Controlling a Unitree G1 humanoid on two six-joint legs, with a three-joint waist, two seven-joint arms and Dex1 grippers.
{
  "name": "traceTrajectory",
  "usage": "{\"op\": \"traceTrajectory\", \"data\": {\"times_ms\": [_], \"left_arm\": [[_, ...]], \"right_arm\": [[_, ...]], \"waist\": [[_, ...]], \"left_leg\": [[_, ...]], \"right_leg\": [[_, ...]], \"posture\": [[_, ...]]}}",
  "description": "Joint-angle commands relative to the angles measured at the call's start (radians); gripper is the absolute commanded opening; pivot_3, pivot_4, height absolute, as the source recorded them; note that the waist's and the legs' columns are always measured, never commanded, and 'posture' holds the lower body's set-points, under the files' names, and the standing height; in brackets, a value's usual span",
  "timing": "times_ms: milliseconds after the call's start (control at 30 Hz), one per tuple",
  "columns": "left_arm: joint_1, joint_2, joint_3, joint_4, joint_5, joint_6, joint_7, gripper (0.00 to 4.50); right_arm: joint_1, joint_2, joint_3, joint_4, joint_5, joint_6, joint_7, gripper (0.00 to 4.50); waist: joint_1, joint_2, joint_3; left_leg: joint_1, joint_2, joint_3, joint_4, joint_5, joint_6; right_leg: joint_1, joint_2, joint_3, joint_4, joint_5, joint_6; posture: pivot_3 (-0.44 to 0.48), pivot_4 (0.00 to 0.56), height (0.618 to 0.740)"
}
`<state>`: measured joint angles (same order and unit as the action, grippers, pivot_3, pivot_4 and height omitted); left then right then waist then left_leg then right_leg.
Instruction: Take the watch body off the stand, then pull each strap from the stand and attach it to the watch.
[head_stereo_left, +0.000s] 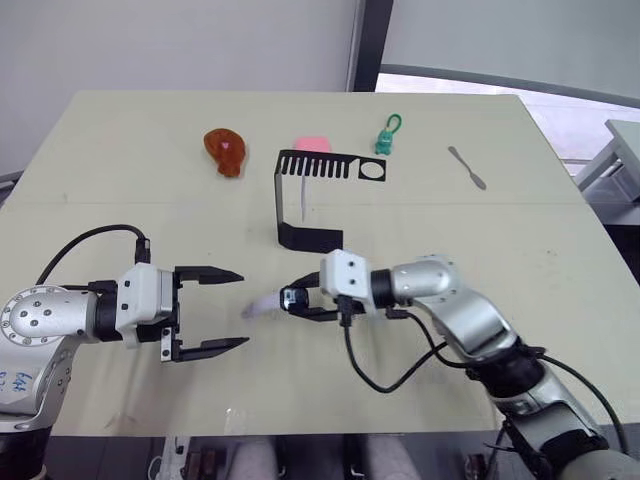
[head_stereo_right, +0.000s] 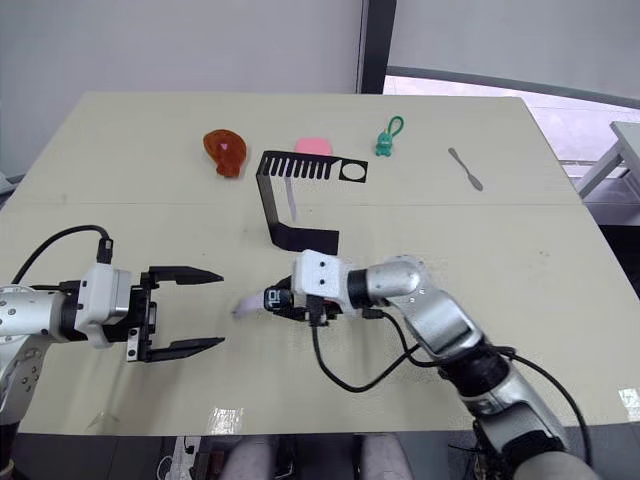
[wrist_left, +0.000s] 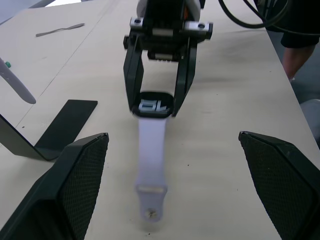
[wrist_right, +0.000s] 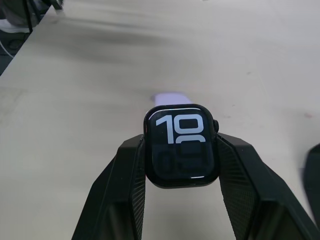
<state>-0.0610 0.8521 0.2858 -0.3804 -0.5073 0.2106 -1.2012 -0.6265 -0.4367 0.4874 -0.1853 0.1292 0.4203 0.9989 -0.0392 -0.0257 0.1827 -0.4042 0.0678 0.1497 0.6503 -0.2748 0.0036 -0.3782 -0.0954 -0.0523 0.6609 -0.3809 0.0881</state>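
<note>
At the centre of the frame we see the right gripper (head_stereo_left: 293, 299) clamped on the watch body (wrist_right: 181, 145), one strap (wrist_left: 151, 159) already fixed to it and held up above the table (head_stereo_left: 120, 180). The left gripper (head_stereo_left: 214, 311) stands wide open at lower left. The stand (head_stereo_left: 309, 196) is above centre, the second strap (head_stereo_left: 301, 199) hanging from it.
</note>
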Motion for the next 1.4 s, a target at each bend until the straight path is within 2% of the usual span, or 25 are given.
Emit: {"op": "traceTrajectory", "data": {"times_ms": [33,267,567,767,800,900,1067,1200,1400], "left_arm": [[0.016,0.014,0.025,-0.020,-0.011,-0.011,0.008,4.50],[0.036,0.028,0.040,-0.018,-0.014,-0.018,0.005,4.50],[0.043,0.036,0.032,-0.011,0.003,-0.029,0.015,4.50],[0.059,0.038,0.040,-0.015,0.011,-0.031,0.022,4.50],[0.065,0.039,0.045,-0.016,0.012,-0.032,0.023,4.50],[0.111,0.043,0.091,0.002,0.026,-0.053,0.022,4.50],[0.196,0.019,0.192,0.076,0.056,-0.096,0.052,4.50],[0.267,-0.011,0.292,0.224,0.102,-0.172,0.101,4.50],[0.294,-0.041,0.396,0.372,0.117,-0.221,0.197,4.50]], "right_arm": [[0.019,-0.014,0.036,0.004,-0.041,0.040,-0.002,1.58],[0.056,-0.066,0.014,-0.006,-0.046,0.057,0.019,1.58],[0.050,-0.043,-0.004,0.015,-0.012,0.118,0.031,1.58],[0.045,-0.112,-0.041,0.004,0.007,0.076,0.091,4.45],[0.050,-0.138,-0.052,-0.002,0.014,0.052,0.115,4.48],[0.107,-0.244,-0.203,0.002,0.118,-0.049,0.211,4.48],[0.236,-0.308,-0.433,0.133,0.235,-0.214,0.277,4.48],[0.303,-0.337,-0.615,0.336,0.228,-0.360,0.210,4.48],[0.349,-0.382,-0.743,0.511,0.193,-0.487,0.124,4.48]], "waist": [[0.003,0.000,0.000],[0.007,0.000,0.000],[0.000,0.000,0.000],[0.002,0.000,0.000],[0.003,0.000,0.000],[0.008,0.000,0.000],[0.010,-0.001,0.000],[0.005,0.000,0.000],[0.003,0.000,0.000]], "left_leg": [[0.000,0.000,0.000,0.000,0.000,0.000],[0.000,-0.001,0.000,0.001,-0.001,0.001],[0.000,-0.001,0.000,0.000,0.000,0.000],[0.000,-0.001,0.000,0.001,0.000,0.001],[0.000,-0.001,0.000,0.001,0.000,0.001],[0.000,-0.001,0.000,0.000,0.000,0.001],[0.002,-0.001,0.000,0.000,-0.001,0.001],[0.002,-0.001,0.001,0.000,-0.001,0.001],[0.002,0.000,0.001,0.000,-0.001,0.001]], "right_leg": [[0.000,0.000,0.000,0.000,0.000,0.000],[0.000,-0.001,0.000,0.000,0.000,0.000],[0.000,-0.001,0.000,0.000,0.000,0.000],[0.000,-0.001,0.000,0.000,0.000,0.000],[0.000,-0.001,0.000,0.000,0.000,0.000],[0.000,-0.001,0.000,-0.001,0.000,0.000],[0.002,-0.001,-0.001,-0.002,0.000,0.000],[0.002,-0.001,0.000,-0.002,0.000,0.000],[0.002,-0.001,0.000,-0.002,0.000,0.000]], "posture": [[0.000,0.150,0.740],[0.000,0.150,0.740],[0.000,0.150,0.740],[0.000,0.150,0.740],[0.000,0.150,0.740],[0.000,0.150,0.740],[0.000,0.150,0.740],[0.000,0.150,0.740],[0.000,0.150,0.740]]}}
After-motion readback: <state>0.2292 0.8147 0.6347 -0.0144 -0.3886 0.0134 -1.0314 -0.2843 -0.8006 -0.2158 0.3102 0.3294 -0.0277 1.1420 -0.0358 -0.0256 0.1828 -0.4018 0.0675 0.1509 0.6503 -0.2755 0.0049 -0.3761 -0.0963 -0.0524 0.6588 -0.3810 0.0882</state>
